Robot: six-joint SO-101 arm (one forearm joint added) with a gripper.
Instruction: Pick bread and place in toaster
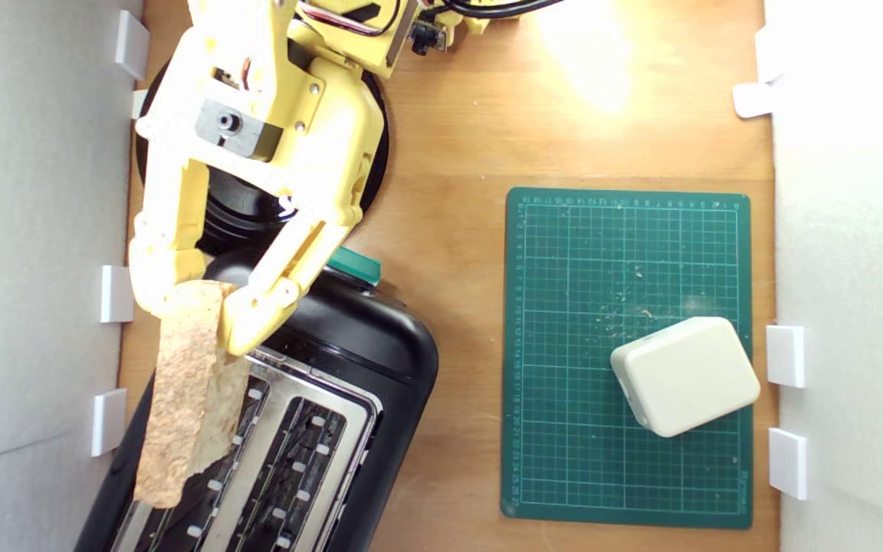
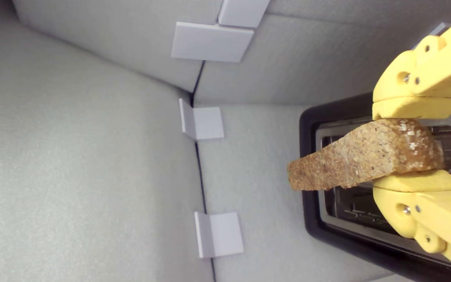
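The yellow gripper [image 1: 198,307] has its jaws pinching the bread [image 1: 188,391] across its thick end, edge-up above the toaster [image 1: 380,360] near the counter's wall-side edge; the slice looks light, stiff and crumbly, so a gentle crust-end hold seems best.

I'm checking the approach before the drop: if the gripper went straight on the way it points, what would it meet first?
Probably the grey wall beyond the toaster: the gripper holds the bread over its slotted top, though depth is unclear.

Toaster [image 1: 349,360] cut off by frame edge; plate [image 1: 242,211] mostly hidden.
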